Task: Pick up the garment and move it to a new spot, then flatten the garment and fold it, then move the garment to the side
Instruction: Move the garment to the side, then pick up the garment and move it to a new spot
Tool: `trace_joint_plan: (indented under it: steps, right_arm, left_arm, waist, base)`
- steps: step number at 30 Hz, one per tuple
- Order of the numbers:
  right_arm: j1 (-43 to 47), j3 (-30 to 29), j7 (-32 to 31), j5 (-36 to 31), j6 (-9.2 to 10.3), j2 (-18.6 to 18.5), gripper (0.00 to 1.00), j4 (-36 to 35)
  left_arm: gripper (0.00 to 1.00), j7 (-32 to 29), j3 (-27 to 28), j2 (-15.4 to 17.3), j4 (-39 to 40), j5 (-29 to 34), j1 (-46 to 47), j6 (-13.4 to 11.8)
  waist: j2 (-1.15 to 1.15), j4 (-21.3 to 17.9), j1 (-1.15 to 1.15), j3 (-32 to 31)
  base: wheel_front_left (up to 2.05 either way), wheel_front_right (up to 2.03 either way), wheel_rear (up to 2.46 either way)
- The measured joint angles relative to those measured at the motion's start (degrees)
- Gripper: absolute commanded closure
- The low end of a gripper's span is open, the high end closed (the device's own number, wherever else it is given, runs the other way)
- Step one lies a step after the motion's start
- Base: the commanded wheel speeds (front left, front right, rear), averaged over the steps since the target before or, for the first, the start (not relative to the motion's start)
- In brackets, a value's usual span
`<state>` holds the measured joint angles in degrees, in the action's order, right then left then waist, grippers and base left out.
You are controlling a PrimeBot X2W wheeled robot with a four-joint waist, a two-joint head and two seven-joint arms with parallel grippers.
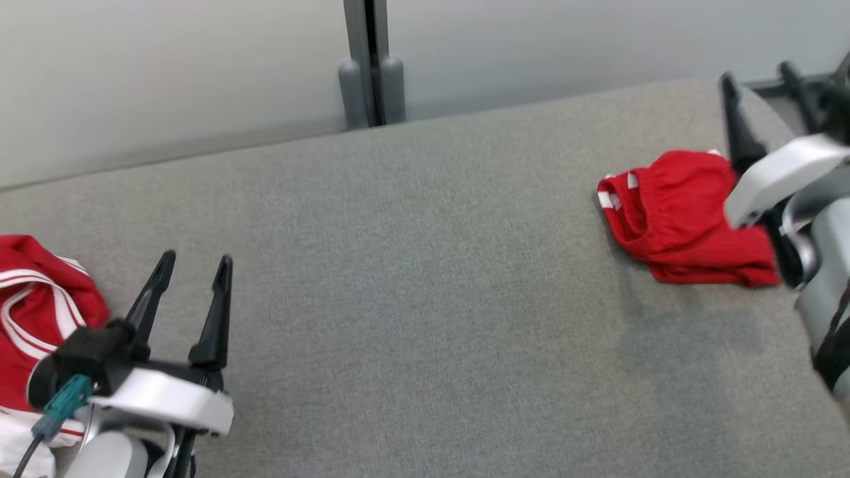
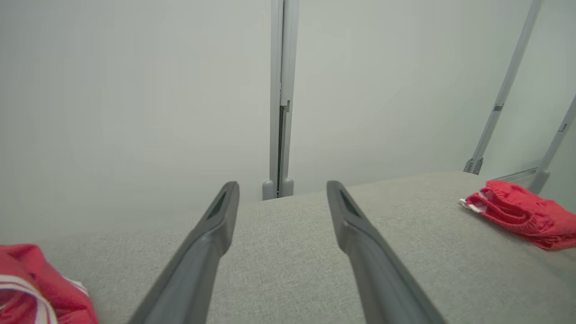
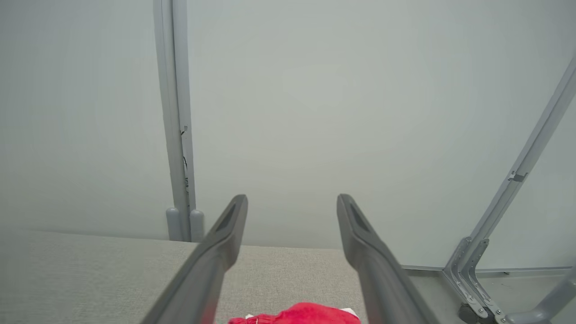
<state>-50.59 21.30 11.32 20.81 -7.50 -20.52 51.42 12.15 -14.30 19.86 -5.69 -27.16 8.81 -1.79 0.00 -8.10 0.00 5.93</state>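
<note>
Two grippers, both empty with fingers spread wide: left gripper (image 1: 196, 260) raised at the near left of the grey table (image 1: 412, 265), right gripper (image 1: 758, 73) at the far right. Two red cloth items: one red garment (image 1: 671, 222), bunched compactly, lying near the table's right edge under the right gripper; one striped red cloth (image 1: 40, 312) at the left edge, just beside the left gripper. Several grey posts (image 1: 372, 66) at the walls.
</note>
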Motion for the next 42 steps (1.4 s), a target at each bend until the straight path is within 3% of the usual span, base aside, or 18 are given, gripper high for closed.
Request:
trace_joint_plan:
  steps: [8, 20, 30, 42]
  right_arm:
    - [14.9, -3.2, 1.8, 1.2, 0.0, 2.2, 0.0, -12.0]
    - [35.6, -7.8, 2.3, -1.8, 0.0, 8.8, 0.0, -27.6]
    - [40.7, -9.7, 2.1, -3.8, 0.0, 11.8, 0.0, -33.2]
    - [41.0, -9.8, 0.3, -4.4, 0.0, 12.3, 0.0, -34.1]
  left_arm:
    - [0.0, 0.3, 2.4, 1.5, 1.4, -1.2, -7.0, -2.4]
    - [0.0, 1.6, 3.7, 0.5, 1.5, -1.5, -11.5, -5.1]
    - [0.0, 2.5, 5.4, -0.7, 0.9, -1.7, -13.2, -6.1]
    - [0.0, 2.7, 5.6, -1.3, 0.3, -1.2, -13.2, -5.6]
  waist:
    - [0.0, 1.4, 0.0, -6.5]
    - [0.0, 2.7, 0.0, -9.2]
    - [0.0, 3.3, 0.0, -9.8]
    - [0.0, 4.0, 0.0, -9.2]
  base:
    - [0.0, 0.0, 0.0]
    - [0.0, 0.0, 0.0]
    - [0.0, 0.0, 0.0]
    - [0.0, 0.0, 0.0]
